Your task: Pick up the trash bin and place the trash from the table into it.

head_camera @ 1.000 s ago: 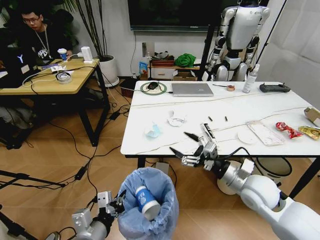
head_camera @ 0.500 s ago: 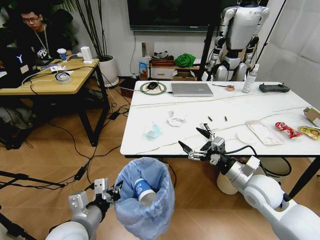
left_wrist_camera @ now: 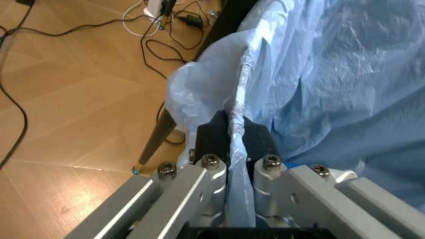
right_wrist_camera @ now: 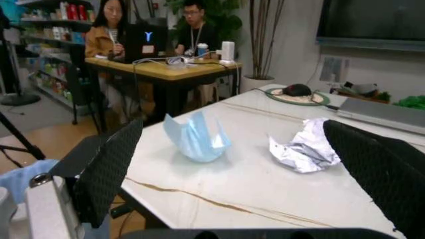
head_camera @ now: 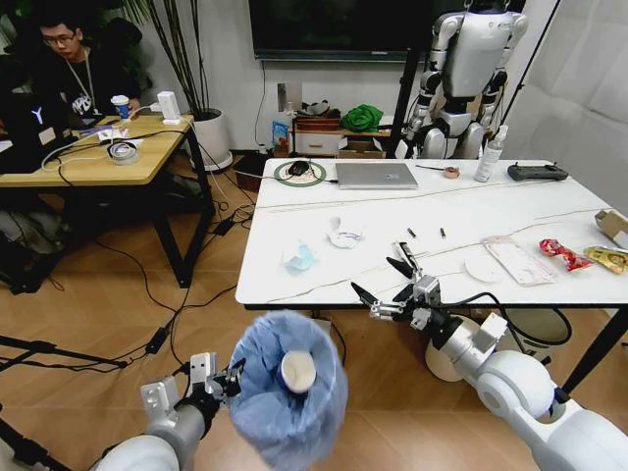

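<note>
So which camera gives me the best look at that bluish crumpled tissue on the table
The right wrist view: the bluish tissue sits close and large on the table, framed between the open right gripper fingers. The head view shows it small, near the table's front edge. The left wrist view shows the trash bin bag instead.

A: quick count, what's on the surface (head_camera: 549, 211)?
B: two crumpled tissues, one bluish (head_camera: 299, 257) and one white (head_camera: 346, 234). One white lid (head_camera: 485, 269), one clear package (head_camera: 521, 261), one red wrapper (head_camera: 563, 253), one yellow wrapper (head_camera: 609, 259).
A: and the bin (head_camera: 288, 400)?
B: one bin, one paper cup (head_camera: 296, 372) in it.
</note>
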Robot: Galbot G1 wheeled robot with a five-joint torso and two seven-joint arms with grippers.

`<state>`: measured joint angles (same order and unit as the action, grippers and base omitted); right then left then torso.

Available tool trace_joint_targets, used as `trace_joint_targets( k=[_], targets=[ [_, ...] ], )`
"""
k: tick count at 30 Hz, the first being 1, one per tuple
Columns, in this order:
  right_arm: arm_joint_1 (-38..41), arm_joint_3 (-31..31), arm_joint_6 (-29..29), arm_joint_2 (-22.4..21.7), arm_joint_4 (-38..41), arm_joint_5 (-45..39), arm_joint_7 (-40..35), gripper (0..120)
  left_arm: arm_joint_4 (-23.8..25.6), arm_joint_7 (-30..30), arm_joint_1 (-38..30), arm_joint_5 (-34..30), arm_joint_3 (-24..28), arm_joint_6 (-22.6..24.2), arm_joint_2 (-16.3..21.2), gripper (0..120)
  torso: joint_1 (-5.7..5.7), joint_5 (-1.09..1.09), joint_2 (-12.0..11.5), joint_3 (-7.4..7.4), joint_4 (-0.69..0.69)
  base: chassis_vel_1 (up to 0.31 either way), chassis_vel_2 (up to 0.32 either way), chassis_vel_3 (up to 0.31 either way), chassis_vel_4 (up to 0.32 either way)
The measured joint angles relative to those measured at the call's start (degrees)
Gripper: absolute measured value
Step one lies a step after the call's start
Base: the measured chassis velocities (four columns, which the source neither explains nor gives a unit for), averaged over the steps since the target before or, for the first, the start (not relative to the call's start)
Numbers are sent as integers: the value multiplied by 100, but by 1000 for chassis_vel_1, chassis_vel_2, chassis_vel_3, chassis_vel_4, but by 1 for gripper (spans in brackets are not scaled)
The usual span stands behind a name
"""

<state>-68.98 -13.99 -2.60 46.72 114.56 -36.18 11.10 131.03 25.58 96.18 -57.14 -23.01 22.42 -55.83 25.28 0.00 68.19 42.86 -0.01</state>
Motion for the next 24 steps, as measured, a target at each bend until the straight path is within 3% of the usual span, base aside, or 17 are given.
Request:
trace_joint_targets(
  k=[5,10,14,24],
  targets=[
    [272,188,258,93,-181,-59,-222,100,23,-63,180,81,-114,-2,-64,0,0,0,0,0,-1,0,0,0,0],
    [1173,1079,950,419,-491,-225,-1288,100,85,-96,433,128,-284,-5,-155,0,0,0,0,0,1,0,0,0,0],
    [1621,1534,1217,626,-708,-591,-1732,100,141,-122,606,184,-388,-8,-205,0,0,0,0,1,1,0,0,0,0],
    [2852,2543,1328,1203,-1135,-966,-1932,100,221,-191,936,275,-668,-44,-298,0,0,-2,0,0,2,0,0,0,0]
  ],
)
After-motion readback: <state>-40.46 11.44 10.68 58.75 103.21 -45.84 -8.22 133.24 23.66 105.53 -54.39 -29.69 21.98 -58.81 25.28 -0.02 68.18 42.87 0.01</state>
